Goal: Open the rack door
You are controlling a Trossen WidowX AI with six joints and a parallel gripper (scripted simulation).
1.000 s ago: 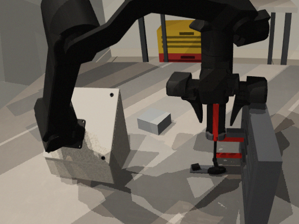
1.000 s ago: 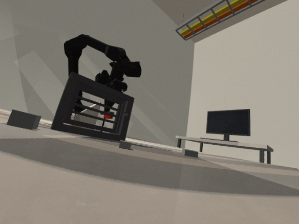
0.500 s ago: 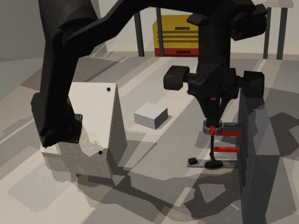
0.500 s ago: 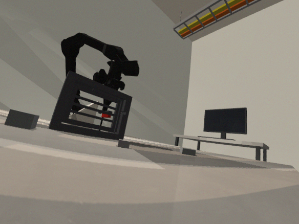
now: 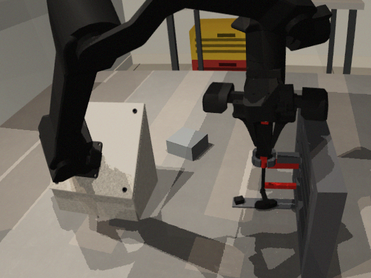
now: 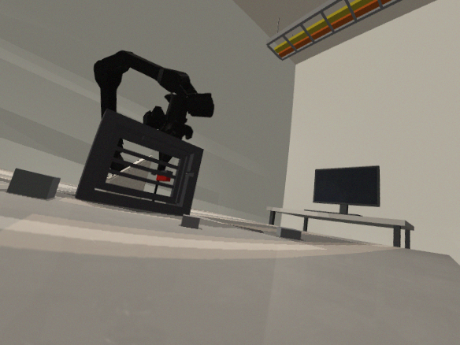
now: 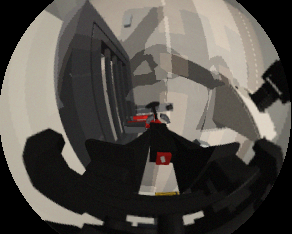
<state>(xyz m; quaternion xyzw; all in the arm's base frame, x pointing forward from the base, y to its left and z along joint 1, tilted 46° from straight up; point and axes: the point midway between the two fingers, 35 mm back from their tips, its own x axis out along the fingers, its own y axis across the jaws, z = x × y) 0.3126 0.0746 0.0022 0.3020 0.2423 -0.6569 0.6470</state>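
Observation:
The rack door (image 5: pixel 304 174) (image 7: pixel 108 65) is barred and stands upright in its dark grey frame (image 5: pixel 327 231) (image 6: pixel 90 165); it looks closed. The upright handle, black with red parts, stands off the door's face on a grey bracket and red arms; its red end (image 7: pixel 163 158) shows in the wrist view. My gripper (image 5: pixel 264 139) (image 7: pixel 159 132) points straight down and is shut on the handle's upper part, one finger on each side. The fingers hide much of the handle, so how far it is turned is unclear. In the exterior view the handle is partly behind the bars.
A pale box (image 5: pixel 111 127) stands at the left beneath the arm. A small grey block (image 5: pixel 187 143) lies between it and the handle. Below the handle a thin grey bar (image 5: pixel 248 203) sticks out from the door side. More grey blocks (image 6: pixel 33 183) (image 6: pixel 191 222) (image 6: pixel 289 233) lie beyond the frame.

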